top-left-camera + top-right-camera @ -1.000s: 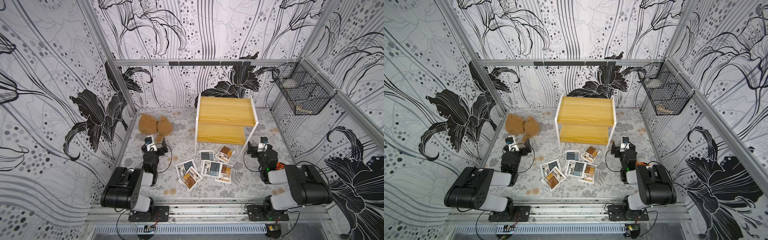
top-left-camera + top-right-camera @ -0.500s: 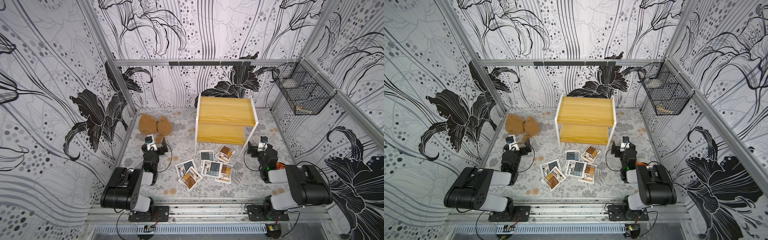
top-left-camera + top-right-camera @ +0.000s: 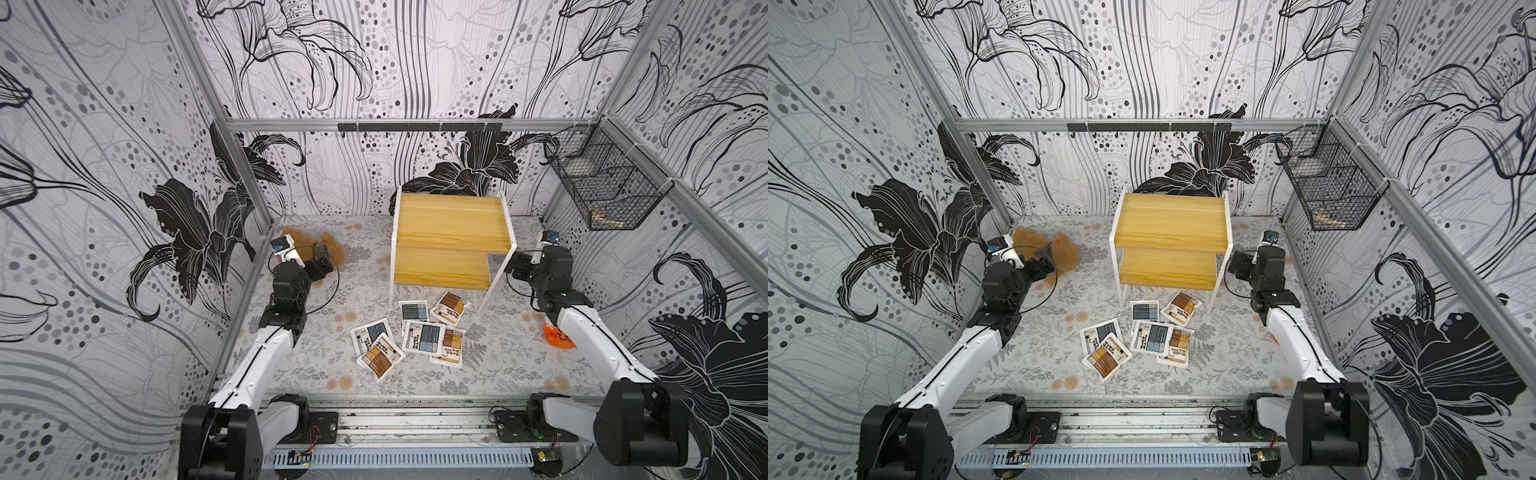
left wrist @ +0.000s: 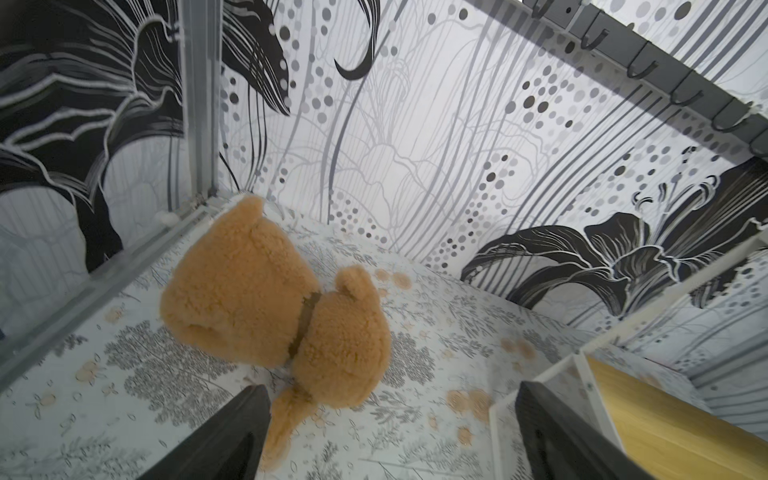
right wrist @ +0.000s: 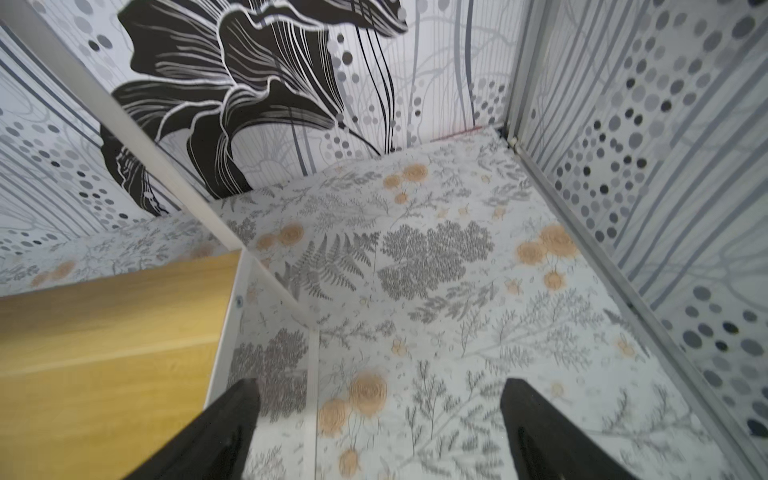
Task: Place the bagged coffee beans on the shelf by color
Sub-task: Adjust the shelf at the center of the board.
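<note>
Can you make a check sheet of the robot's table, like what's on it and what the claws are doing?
Surface: flowery mat, no spills seen.
Job's things: six coffee bags in a loose heap in front of the shelf, some overlapping; three brown, three blue; both shelf boards bare.
Clutter: teddy bear lying in the far left corner; small orange thing beside the right arm.
Claws: left claw open, empty, near the teddy bear; right claw open, empty, beside the shelf.
Cables: black cable loops at the left wrist.
Surroundings: flower-patterned walls; wire basket on the right wall; hook rail on the back wall.
</note>
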Available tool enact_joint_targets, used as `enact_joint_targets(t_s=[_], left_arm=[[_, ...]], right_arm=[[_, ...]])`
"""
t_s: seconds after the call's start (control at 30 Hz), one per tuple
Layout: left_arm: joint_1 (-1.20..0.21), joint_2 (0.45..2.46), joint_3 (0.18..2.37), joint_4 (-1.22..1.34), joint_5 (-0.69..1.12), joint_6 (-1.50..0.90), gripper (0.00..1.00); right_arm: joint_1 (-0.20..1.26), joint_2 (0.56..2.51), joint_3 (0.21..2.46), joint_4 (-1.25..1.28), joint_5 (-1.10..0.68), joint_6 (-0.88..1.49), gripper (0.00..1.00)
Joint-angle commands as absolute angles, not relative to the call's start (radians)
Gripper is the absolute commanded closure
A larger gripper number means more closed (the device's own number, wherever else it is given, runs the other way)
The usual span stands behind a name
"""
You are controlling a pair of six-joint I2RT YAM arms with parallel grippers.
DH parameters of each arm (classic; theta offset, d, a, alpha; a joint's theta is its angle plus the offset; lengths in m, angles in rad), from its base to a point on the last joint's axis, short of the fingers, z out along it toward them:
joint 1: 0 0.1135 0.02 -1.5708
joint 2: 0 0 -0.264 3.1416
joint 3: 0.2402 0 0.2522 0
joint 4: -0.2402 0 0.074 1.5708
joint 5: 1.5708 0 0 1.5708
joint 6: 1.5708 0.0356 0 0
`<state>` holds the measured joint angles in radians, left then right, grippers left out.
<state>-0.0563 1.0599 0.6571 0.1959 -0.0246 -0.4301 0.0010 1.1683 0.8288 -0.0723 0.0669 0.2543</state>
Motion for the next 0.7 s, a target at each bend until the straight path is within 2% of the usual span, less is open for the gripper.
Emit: enact_joint_targets(t_s=[0.0,0.13,0.33,0.67], left_arm=[[-0.057,0.983,0.666,0.037,0.131,-0.595,0.03],[-0.067,0.889,0.641,0.033,0.251,-0.687,0.03],[-0.109,0.826,0.643,0.054,0.399,-0.744,0.03],[-0.206,0.929,0.873,0.072,0.489,-0.757,0.03]], right_arm=[[-0.009,1.068,0.859,-0.37,-0.019,0.335,0.03],[-0.012,0.985,0.928,-0.491,-0.078,0.374,0.03],[-0.021,0.976,1.08,-0.654,-0.119,0.427,0.03],[-0.031,1.021,1.412,-0.703,-0.251,0.522,0.04]])
